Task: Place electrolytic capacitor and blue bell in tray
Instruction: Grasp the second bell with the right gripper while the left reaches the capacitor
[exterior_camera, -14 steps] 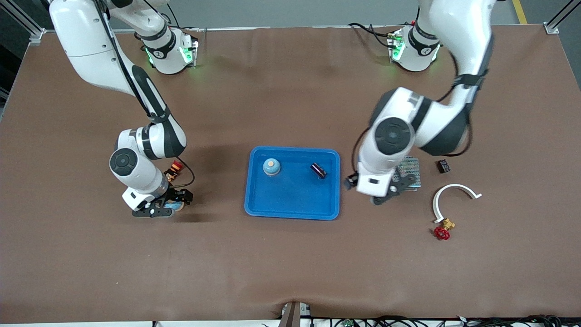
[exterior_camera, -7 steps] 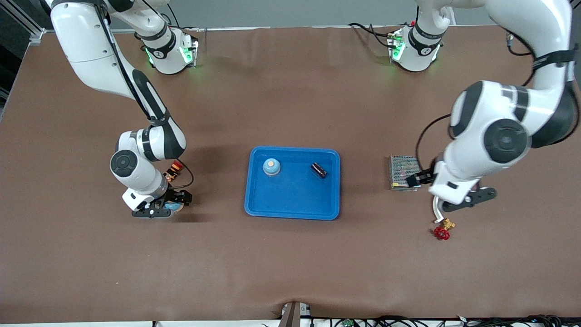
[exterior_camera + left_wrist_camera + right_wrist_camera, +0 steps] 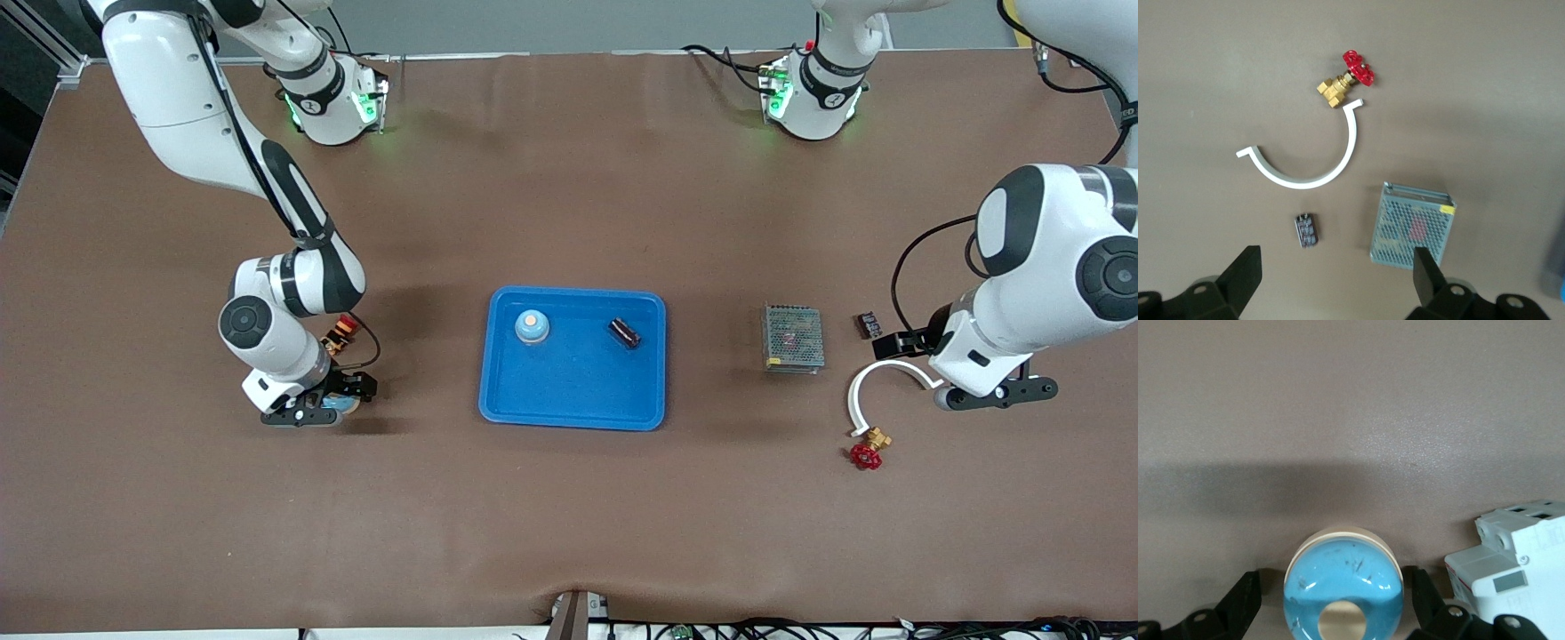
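Bell (image 3: 532, 326) and capacitor (image 3: 624, 333) both lie in tray (image 3: 573, 416), well apart, bell toward the right arm's end; placing looks done, probably the wrap-up step; right claw (image 3: 322, 404) low at tabletop (image 3: 569, 533) toward the right arm's end, jaws wide, straddling a second bell (image 3: 1343, 600) without gripping, breaker (image 3: 1511, 567) just beside; left claw (image 3: 1335, 267) wide open, empty, over the tabletop by arc (image 3: 858, 387), near mesh box (image 3: 792, 338) and valve (image 3: 865, 453); next likely needs right claw lifted straight up so it doesn't knock the second bell, or a squeeze if that bell also goes in
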{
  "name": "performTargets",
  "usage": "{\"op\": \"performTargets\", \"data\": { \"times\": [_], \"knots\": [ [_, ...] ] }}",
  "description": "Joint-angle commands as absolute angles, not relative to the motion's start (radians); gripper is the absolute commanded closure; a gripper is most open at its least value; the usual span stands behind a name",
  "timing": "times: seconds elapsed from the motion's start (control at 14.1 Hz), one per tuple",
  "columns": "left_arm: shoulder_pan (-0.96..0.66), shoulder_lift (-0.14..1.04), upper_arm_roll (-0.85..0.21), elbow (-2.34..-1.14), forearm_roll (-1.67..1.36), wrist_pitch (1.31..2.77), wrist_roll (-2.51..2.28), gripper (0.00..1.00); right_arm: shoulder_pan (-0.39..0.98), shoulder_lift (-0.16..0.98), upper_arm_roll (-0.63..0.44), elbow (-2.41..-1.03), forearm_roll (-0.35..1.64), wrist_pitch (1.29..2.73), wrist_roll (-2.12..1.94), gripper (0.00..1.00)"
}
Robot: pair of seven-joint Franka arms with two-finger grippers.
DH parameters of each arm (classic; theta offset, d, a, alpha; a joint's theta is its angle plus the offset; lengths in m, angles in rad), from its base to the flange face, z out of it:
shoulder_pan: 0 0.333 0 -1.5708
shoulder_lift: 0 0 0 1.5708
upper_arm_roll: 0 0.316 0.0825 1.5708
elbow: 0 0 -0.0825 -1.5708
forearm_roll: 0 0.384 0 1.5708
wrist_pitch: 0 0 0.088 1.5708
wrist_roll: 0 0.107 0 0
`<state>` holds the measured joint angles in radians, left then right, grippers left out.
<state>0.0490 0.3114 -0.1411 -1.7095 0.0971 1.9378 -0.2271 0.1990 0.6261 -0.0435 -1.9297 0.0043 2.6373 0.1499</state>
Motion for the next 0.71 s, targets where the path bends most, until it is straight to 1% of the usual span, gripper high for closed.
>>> {"op": "performTargets", "data": {
  "times": [0.0,0.35,0.64],
  "knots": [
    [0.104,0.203,-0.155,-1.948,0.114,2.110,-0.190,0.00,0.175,0.623,-0.026,-1.934,-0.015,2.643,0.144,0.00],
    [0.166,0.215,-0.156,-2.009,0.100,2.137,-0.190,0.00,0.161,0.623,-0.026,-1.933,-0.015,2.642,0.123,0.00],
    [0.204,0.221,-0.156,-2.103,0.091,2.212,-0.225,0.00,0.158,0.623,-0.026,-1.933,-0.014,2.642,0.123,0.00]
  ]
}}
